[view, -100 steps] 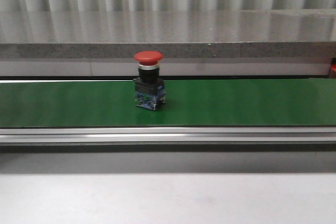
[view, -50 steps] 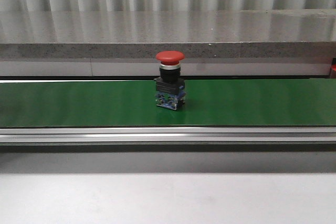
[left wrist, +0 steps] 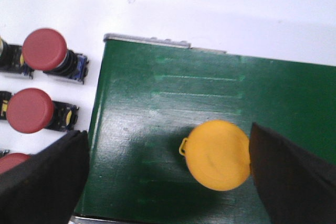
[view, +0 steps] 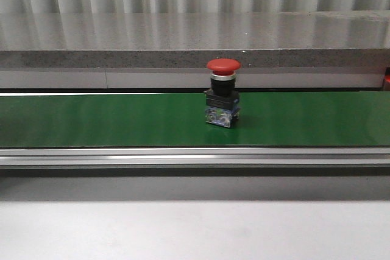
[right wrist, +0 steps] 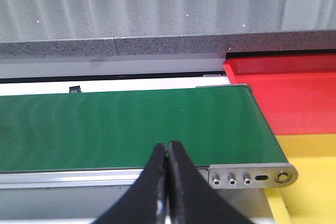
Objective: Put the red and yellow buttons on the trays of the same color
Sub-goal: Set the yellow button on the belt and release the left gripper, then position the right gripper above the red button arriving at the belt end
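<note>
A red button stands upright on the green belt in the front view, a little right of centre; no gripper shows there. In the left wrist view a yellow button sits on the belt between the wide-apart fingers of my open left gripper, close to one finger. Three more red buttons lie on the white table beside the belt. My right gripper is shut and empty, hanging before the belt's end near the red tray and the yellow tray.
An aluminium rail runs along the belt's near side. A grey stone ledge lies behind the belt. The belt's end bracket with its screws sits next to the yellow tray.
The red button has travelled to the right along the green belt, staying upright.
</note>
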